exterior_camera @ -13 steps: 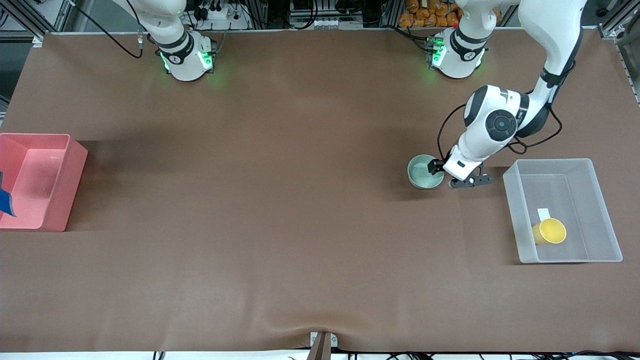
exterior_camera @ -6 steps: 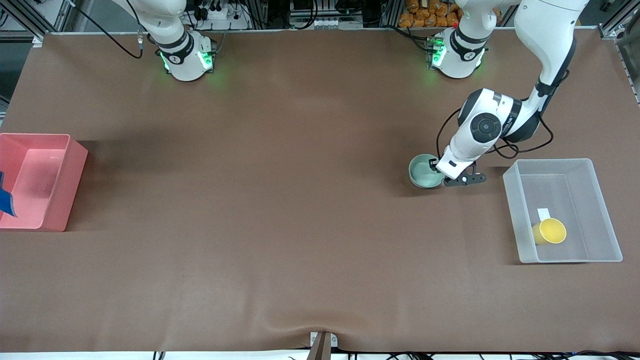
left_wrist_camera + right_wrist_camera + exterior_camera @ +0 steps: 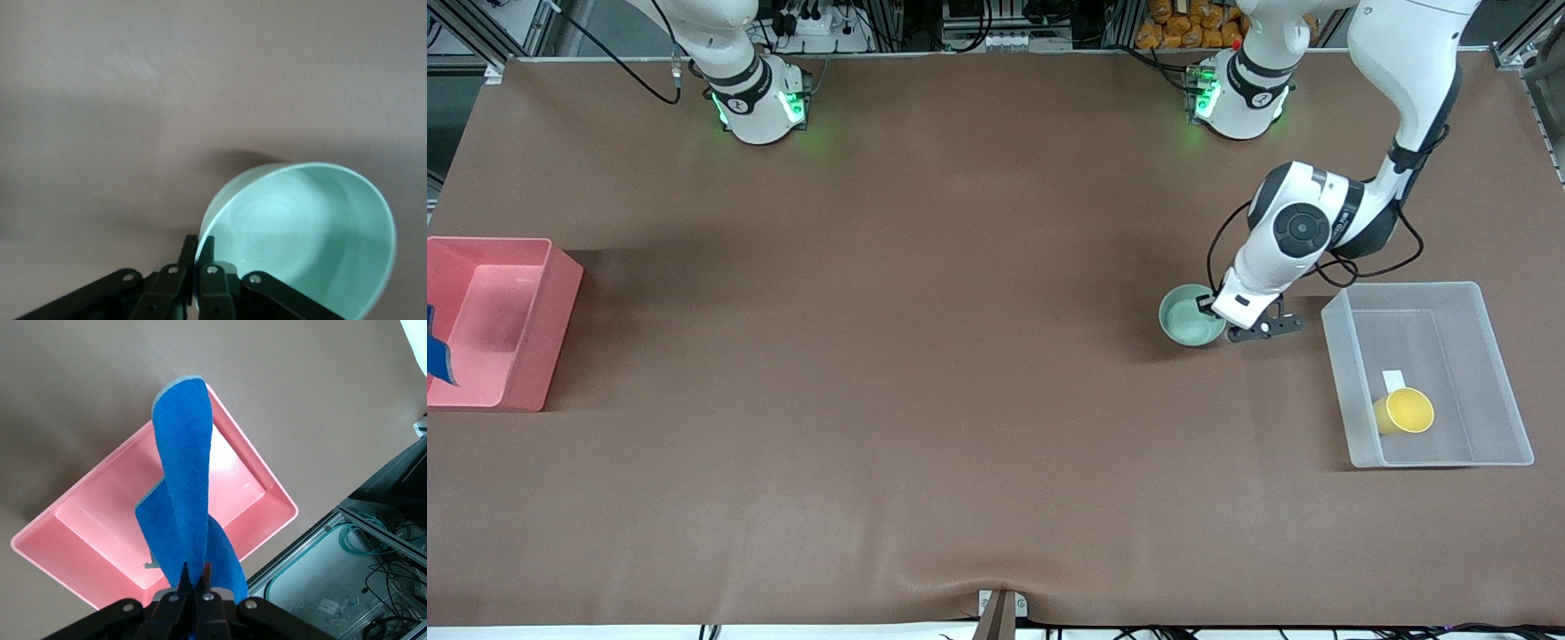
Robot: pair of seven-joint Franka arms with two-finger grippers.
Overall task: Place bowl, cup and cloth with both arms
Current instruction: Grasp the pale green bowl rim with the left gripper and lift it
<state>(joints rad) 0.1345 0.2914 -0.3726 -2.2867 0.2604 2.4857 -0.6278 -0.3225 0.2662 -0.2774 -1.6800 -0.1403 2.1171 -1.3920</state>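
The mint-green bowl [image 3: 1188, 317] is next to the clear bin, on the side toward the right arm's end. My left gripper [image 3: 1213, 307] is shut on its rim, one finger inside and one outside, as the left wrist view shows [image 3: 198, 247]; there the bowl [image 3: 303, 227] tilts and casts a shadow on the mat. The yellow cup [image 3: 1403, 411] stands upright in the clear bin [image 3: 1405, 286]. My right gripper [image 3: 197, 572] is shut on the blue cloth [image 3: 187, 480], which hangs over the pink bin [image 3: 100, 520]. In the front view only a corner of the cloth [image 3: 436, 357] shows.
The pink bin [image 3: 562, 302] stands at the right arm's end of the table and the clear bin at the left arm's end. A white label lies in the clear bin beside the cup. The brown mat has a ripple near the front edge.
My left gripper closed in on the bowl's rim, then shifted with the bowl a little toward the clear bin and the front camera. The cloth over the pink bin has not moved.
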